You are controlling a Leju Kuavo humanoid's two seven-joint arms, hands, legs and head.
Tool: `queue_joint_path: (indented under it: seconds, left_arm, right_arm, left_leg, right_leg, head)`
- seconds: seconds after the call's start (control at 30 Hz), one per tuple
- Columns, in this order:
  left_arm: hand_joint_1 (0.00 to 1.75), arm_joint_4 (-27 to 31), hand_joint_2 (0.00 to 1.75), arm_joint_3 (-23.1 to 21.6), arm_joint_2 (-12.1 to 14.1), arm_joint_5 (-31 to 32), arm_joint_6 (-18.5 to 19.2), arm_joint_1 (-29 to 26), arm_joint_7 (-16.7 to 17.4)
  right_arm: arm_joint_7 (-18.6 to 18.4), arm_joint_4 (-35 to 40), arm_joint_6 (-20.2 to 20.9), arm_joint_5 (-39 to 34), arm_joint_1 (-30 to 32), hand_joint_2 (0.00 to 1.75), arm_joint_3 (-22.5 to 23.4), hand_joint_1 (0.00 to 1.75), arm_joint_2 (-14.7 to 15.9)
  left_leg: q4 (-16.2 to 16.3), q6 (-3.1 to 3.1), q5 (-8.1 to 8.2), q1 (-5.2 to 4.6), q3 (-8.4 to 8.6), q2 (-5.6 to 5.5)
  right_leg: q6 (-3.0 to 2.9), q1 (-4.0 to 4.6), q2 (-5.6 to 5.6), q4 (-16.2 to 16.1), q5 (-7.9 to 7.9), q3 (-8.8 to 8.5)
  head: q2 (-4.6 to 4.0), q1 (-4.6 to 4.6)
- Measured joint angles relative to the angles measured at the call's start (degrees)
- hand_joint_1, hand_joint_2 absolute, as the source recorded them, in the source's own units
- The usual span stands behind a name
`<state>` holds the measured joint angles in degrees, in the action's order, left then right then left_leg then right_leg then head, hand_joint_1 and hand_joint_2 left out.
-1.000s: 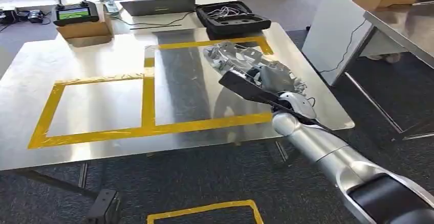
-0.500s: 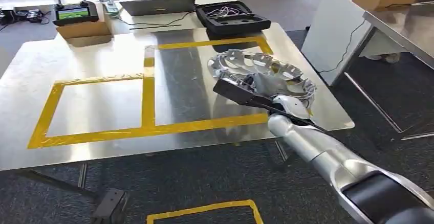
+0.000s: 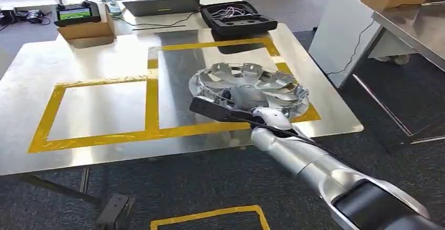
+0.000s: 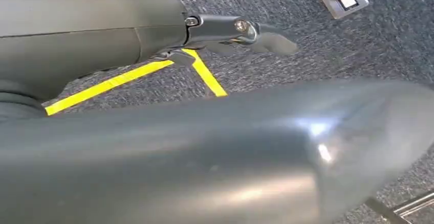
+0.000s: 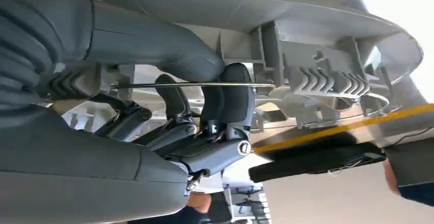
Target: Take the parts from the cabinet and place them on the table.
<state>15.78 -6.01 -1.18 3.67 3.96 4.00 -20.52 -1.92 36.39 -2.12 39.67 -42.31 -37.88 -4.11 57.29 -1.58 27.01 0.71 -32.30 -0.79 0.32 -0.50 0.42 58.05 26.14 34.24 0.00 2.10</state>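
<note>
Tape marks two yellow-bordered boxes on the steel table [image 3: 31, 77]: the left taped box [image 3: 99, 109] and, beside it, the right taped box [image 3: 178, 83], which share one strip of tape between them. Over the near right part of that right box hangs the task's part, a silver wheel cover [image 3: 249, 85], lying nearly flat with its hollow side up and its near edge above the front strip of tape. The right robot hand [image 3: 239, 101] holds it: in the right wrist view the thumb [image 5: 153, 40] lies along one face of the rim and the dark fingers [image 5: 225, 96] curl up against the ribbed inner side, so the rim is pinched between them. Whether the cover already rests on the table or sits just above it, I cannot tell.

The left robot hand [image 4: 240, 29] hangs by the robot's side above the carpet, its fingers apart, with nothing in it.

Judging by this, the step in hand is the setting down, the carrying being all but done. The next move calls for lowering the cover level until the table bears it, inside the tape if that is the intended spot, then spreading the fingers and drawing the hand out from the rim without dragging the cover along.
</note>
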Motion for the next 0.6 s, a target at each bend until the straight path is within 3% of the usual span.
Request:
queue_joint_path:
  seconds: [0.2,0.23,0.37,0.4,0.6]
  left_arm:
    - [0.0,0.0,0.0,-0.1,0.0,-0.1,0.6,0.0,-0.1]
    - [0.0,0.0,1.75,-0.1,0.0,-0.2,0.7,0.0,-0.1]
    - [0.0,0.0,1.75,-0.3,0.0,-0.5,0.5,-0.1,-0.1]
    - [0.0,0.0,0.0,-0.4,0.0,-0.5,-0.1,-0.1,0.0]
    - [0.0,0.0,0.0,-0.5,0.0,-1.7,-0.4,-0.2,0.3]
  right_arm:
    - [0.0,0.9,0.2,-0.1,0.4,1.75,-0.5,1.75,-0.5]
    - [0.0,1.2,0.3,-0.1,0.4,1.75,-0.5,0.0,-0.6]
    - [0.0,3.6,1.4,-0.2,0.8,1.75,-1.2,0.0,-1.1]
    - [0.0,4.0,1.5,-0.3,0.8,1.75,-1.3,0.0,-1.1]
    - [-0.1,5.3,1.6,-0.9,0.8,1.75,-1.6,0.0,-1.2]
  left_leg:
    - [0.0,0.0,0.0,0.0,0.0,0.0]
    - [0.0,0.0,0.0,0.0,0.0,0.0]
    - [0.0,0.0,0.0,0.0,0.01,0.0]
    - [0.0,0.0,0.0,0.0,0.0,0.0]
    - [0.0,0.0,0.0,0.0,0.01,0.0]
  right_leg:
    - [0.0,-0.01,0.01,0.0,0.0,0.0]
    - [0.0,0.0,0.01,0.0,0.0,0.0]
    - [0.0,0.0,0.01,0.0,0.0,0.01]
    - [0.0,0.0,0.0,0.0,0.0,0.01]
    - [0.01,0.0,0.0,0.0,0.0,-0.01]
  head:
    - [0.0,0.02]
    - [0.0,0.0]
    - [0.0,0.0]
    - [0.02,0.02]
    - [0.0,0.0]
